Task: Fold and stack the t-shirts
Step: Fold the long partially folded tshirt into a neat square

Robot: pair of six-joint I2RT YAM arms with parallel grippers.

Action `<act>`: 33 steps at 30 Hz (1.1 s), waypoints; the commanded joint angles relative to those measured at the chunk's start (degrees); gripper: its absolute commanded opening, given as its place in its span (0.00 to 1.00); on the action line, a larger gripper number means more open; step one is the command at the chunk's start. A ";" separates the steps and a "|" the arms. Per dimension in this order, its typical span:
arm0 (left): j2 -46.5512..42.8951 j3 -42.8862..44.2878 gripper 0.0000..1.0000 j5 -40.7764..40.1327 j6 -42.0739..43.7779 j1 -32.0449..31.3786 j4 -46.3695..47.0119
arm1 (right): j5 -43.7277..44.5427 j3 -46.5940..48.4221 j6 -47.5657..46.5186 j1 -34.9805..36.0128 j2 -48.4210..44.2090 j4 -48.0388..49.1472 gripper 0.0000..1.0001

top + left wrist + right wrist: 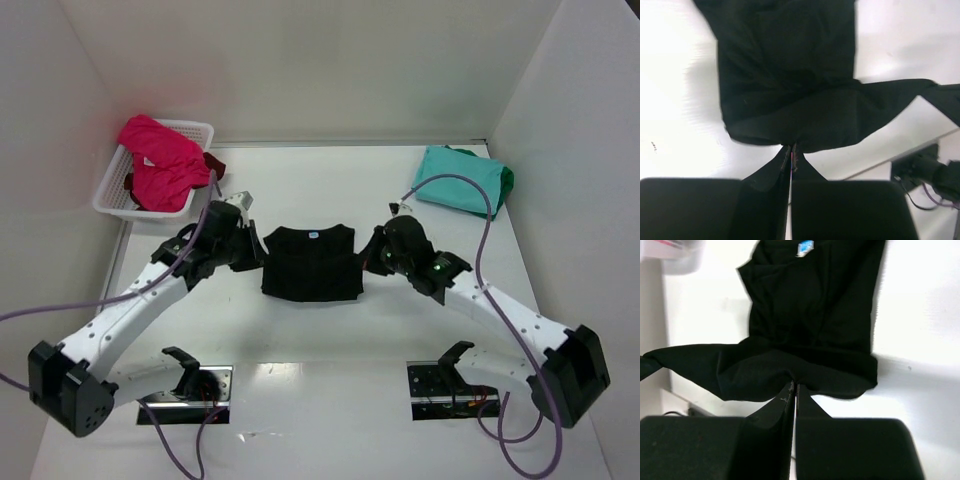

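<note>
The black t-shirt (310,262) lies at the table's middle, partly folded, its light-blue neck label (312,236) at the far edge. My left gripper (257,250) is shut on the shirt's left edge; the left wrist view shows the closed fingertips (791,149) pinching black cloth (790,90). My right gripper (368,254) is shut on its right edge, the cloth (805,340) pinched at the fingertips (793,386). A folded teal shirt (458,179) with green under it lies far right. Magenta-pink (160,160) and dark red (214,164) shirts sit in the basket.
The white lattice basket (110,190) stands at the far left corner. White walls enclose the table on the left, back and right. Purple cables loop from both arms. Two dark mounts (195,385) (450,385) sit at the near edge.
</note>
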 commanded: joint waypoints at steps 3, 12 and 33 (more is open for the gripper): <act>7.90 3.59 0.00 -3.18 2.39 3.16 3.67 | 1.33 7.56 -4.50 -4.17 7.86 6.26 0.00; 22.73 12.90 0.00 -3.45 6.49 10.64 7.51 | -3.24 16.85 -9.61 -9.85 21.99 10.99 0.00; 48.53 31.09 0.00 2.40 8.74 18.41 13.52 | -10.18 37.89 -14.78 -16.86 48.19 14.19 0.00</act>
